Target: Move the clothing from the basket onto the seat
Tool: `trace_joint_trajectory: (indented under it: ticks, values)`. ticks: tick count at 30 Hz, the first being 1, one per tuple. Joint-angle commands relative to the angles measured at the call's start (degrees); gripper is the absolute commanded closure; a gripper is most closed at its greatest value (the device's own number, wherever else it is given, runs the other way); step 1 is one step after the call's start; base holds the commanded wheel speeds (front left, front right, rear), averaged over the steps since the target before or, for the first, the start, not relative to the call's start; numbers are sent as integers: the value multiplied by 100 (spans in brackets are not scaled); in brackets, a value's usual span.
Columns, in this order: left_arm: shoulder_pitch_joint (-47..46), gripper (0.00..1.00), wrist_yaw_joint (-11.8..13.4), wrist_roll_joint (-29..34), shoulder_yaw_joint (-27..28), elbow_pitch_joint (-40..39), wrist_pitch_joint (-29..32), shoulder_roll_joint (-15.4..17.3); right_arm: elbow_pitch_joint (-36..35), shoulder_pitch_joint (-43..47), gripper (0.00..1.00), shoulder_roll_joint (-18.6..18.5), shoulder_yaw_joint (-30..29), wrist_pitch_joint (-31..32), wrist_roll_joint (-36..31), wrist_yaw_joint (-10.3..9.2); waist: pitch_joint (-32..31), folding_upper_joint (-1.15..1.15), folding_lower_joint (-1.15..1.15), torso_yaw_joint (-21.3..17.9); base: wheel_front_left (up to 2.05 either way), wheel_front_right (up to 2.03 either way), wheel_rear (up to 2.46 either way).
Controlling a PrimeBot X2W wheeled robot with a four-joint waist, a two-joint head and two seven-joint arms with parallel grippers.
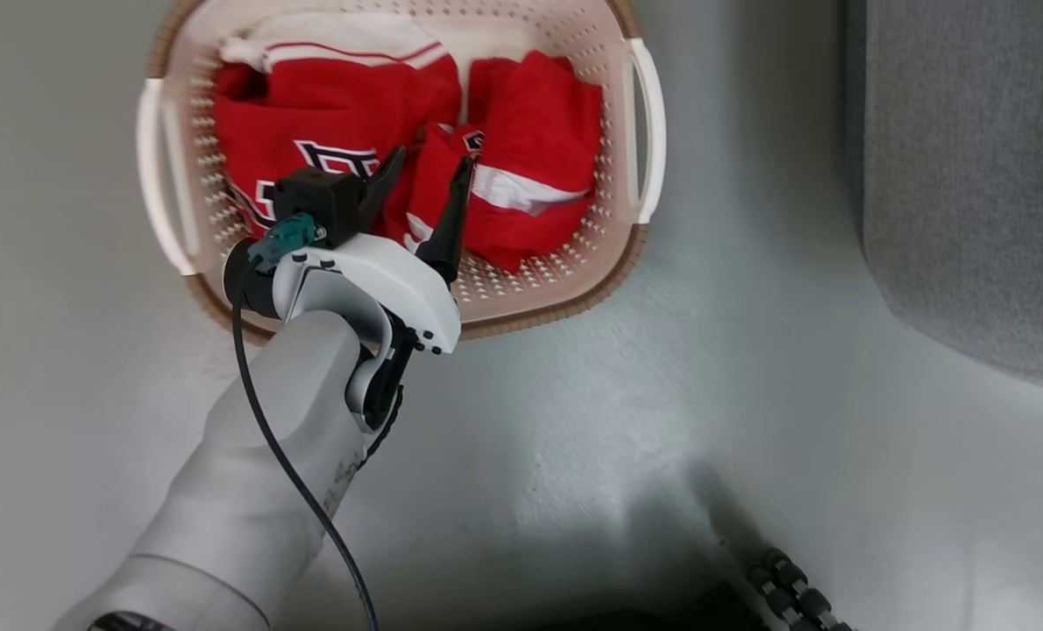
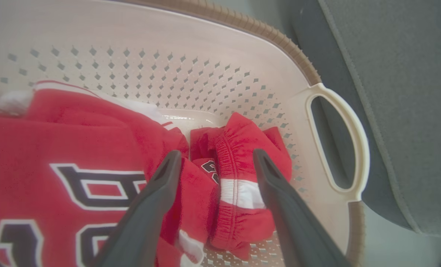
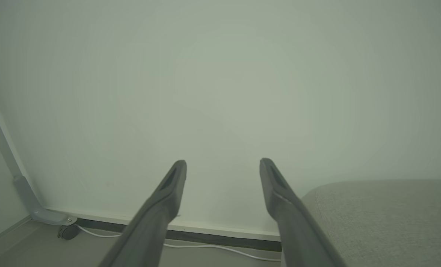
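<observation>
Two red garments, the clothing point(image 1: 539, 131), lie in the basket point(image 1: 613, 237) at the frame's upper left; the seat point(image 1: 968, 175) sits at the upper right. The left claw point(image 1: 429, 166) hangs wide over them, empty; the right claw point(image 3: 223, 165) gapes empty too. Nothing is in hand yet: next, lower onto a fold and close.

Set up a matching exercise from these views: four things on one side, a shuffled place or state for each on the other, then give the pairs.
Things
1. left gripper
2. right gripper
3. basket
4. sofa

Places or states
A. grey, at the head view's right edge
B. open, pointing toward a pale wall
C. on the floor, holding the clothing
D. open, over the clothing

Pairs: 1-D, 2-B, 3-C, 4-A
</observation>
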Motion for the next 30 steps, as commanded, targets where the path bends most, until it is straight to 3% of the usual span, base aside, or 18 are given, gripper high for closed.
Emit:
trace_joint_trajectory:
  ticks: [1, 13, 23, 24, 25, 26, 30]
  values:
    - [-49, 0, -58, -97, 5, 48, -34, 52, -189, 72, 0, -5, 41, -34, 49, 24, 244, 0, 0, -214, 0, 0, 0]
    - [-1143, 0, -292, -787, -737, 1460, 180, 52, -289, -145, 0, 438, 197, -34, 183, 24, 743, 0, 0, -751, 0, 0, 0]
    - [-1569, 0, -142, -961, -1226, 2045, 723, 52, -227, -142, 0, 606, 252, -34, 252, 24, 821, 0, 0, -946, 0, 0, 0]
    - [-1584, 4, -115, -993, -1255, 2052, 757, 52, -220, -141, 0, 608, 249, -34, 252, 24, 813, 0, 0, -952, 0, 0, 0]
    - [-1591, 74, -74, -1018, -1295, 2060, 807, 52, -211, -137, 0, 610, 243, -34, 251, 24, 800, 0, 0, -955, 0, 0, 0]
    - [-1601, 100, -42, -1031, -1344, 2054, 831, 52, -201, -134, 0, 608, 236, -34, 250, 24, 788, 0, 0, -957, 0, 0, 0]
    - [-1528, 100, 26, -1173, -1483, 1954, 819, 52, -111, -80, 0, 583, 216, -34, 223, 24, 629, 0, 0, -899, 0, 0, 0]
